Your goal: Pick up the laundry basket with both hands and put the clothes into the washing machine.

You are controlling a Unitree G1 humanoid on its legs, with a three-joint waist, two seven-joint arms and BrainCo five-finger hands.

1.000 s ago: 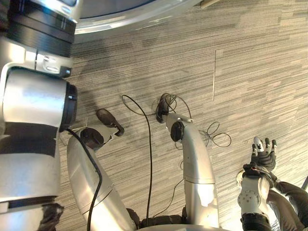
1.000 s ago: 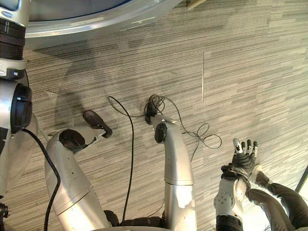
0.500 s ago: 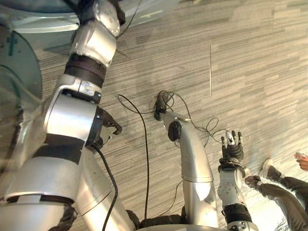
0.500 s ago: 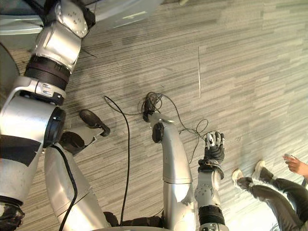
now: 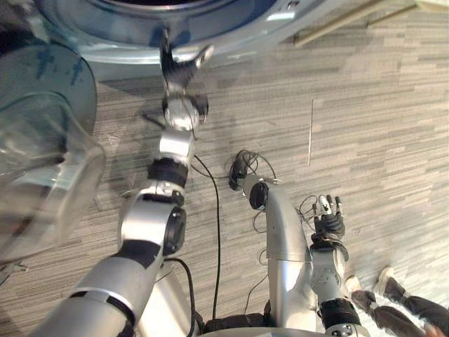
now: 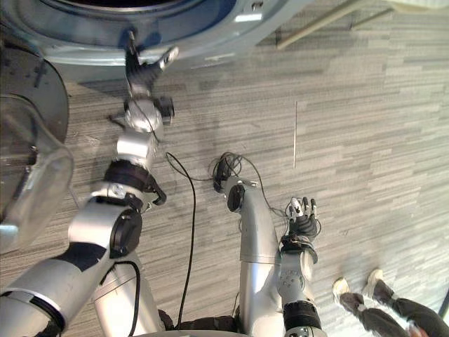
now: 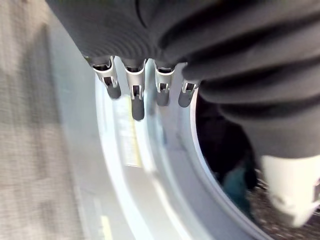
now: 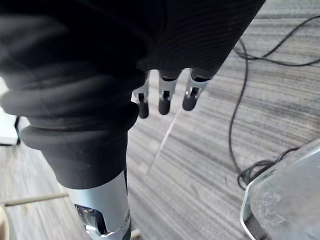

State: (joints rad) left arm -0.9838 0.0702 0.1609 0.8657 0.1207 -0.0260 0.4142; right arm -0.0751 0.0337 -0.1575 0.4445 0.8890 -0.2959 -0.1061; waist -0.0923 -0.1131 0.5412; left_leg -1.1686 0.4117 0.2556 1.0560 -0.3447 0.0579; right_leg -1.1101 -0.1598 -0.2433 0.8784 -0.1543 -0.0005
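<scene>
The washing machine's blue-grey round front [image 5: 238, 28] spans the top of the eye views, and its clear glass door [image 5: 42, 161] hangs swung out at the left. My left hand [image 5: 177, 70] is stretched out to the ring of the opening with straight fingers [image 7: 137, 97], holding nothing. In the left wrist view the pale ring [image 7: 150, 175] curves past the fingertips, and dark and teal cloth [image 7: 234, 184] lies inside the drum. My right hand [image 5: 328, 226] hangs low at my right over the floor, its fingers [image 8: 165, 97] straight and empty.
Grey striped carpet [image 5: 379, 140] covers the floor in front of the machine. A person's legs and shoes [image 5: 393, 298] show at the lower right, close to my right arm. My silver leg also shows in the right wrist view.
My left arm has stretched away from the camera and the hand now reaches the machine's opening. The camera has shifted, bringing more of the machine into view. My right hand stays low and open.
</scene>
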